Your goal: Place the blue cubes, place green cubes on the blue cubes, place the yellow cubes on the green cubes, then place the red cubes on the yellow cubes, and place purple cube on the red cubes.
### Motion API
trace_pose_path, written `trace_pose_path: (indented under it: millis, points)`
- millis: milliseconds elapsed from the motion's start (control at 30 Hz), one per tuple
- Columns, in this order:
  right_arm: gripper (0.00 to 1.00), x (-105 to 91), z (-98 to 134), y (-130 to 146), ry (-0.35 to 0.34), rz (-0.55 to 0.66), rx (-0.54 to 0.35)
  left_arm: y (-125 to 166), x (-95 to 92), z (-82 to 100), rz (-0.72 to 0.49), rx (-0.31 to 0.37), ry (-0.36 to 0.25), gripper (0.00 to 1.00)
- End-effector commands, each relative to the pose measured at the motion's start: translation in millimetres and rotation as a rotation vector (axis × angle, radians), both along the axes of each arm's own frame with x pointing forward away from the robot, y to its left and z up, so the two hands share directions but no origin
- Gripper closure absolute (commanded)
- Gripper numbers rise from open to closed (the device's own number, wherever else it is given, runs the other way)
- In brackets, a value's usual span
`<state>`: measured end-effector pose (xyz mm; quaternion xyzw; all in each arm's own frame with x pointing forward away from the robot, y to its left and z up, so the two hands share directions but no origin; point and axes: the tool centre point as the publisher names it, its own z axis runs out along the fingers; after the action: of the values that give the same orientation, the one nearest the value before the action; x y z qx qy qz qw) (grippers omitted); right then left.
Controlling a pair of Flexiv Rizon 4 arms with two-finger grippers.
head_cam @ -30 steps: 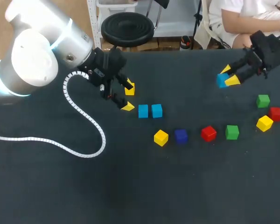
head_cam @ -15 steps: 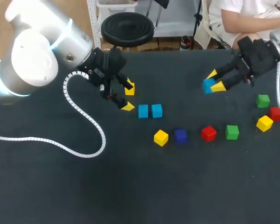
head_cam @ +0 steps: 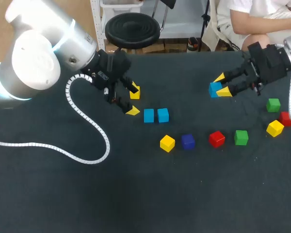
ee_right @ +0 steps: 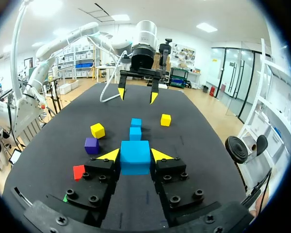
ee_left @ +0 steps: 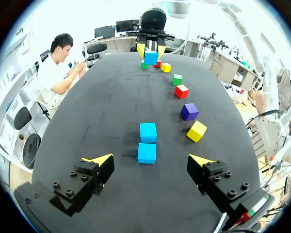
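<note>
- Head view: right claw (head_cam: 221, 85) pinches a blue cube (head_cam: 214, 89) aloft; a weak grip could drop it.
- Left claw (head_cam: 133, 101), spread beside blue pair (head_cam: 149, 115), risks a bump.

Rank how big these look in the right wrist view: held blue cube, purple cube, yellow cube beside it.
1. The blue cube, largest, though nearest the camera.
2. The purple cube and yellow cube: about alike.

Dark table (head_cam: 136, 194). Centre: two blue cubes (head_cam: 149, 115) slightly apart. Row below: yellow cube (head_cam: 167, 143), purple cube (head_cam: 187, 141), red cube (head_cam: 216, 139), green cube (head_cam: 241, 137). Right edge: green, red, yellow trio (head_cam: 275, 128).
</note>
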<state>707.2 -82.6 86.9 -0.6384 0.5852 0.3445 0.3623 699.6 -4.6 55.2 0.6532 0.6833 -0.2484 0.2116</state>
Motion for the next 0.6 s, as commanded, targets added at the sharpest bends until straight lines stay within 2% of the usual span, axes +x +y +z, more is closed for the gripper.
trace_pose_path:
  millis: [33, 333, 600]
  points:
    - [1.00, -2.6, -11, 26, 0.018, 0.005, 0.022, 1, -0.3, -0.3, -0.001, -0.003, -0.002, 0.00]
    - [1.00, -8.6, -44, 58, 0.111, 0.039, 0.070, 1, -0.3, -0.3, -0.001, -0.003, -0.002, 0.00]
    - [1.00, -6.8, -71, 77, 0.173, 0.031, 0.039, 1, -0.3, -0.3, -0.001, -0.003, -0.002, 0.00]
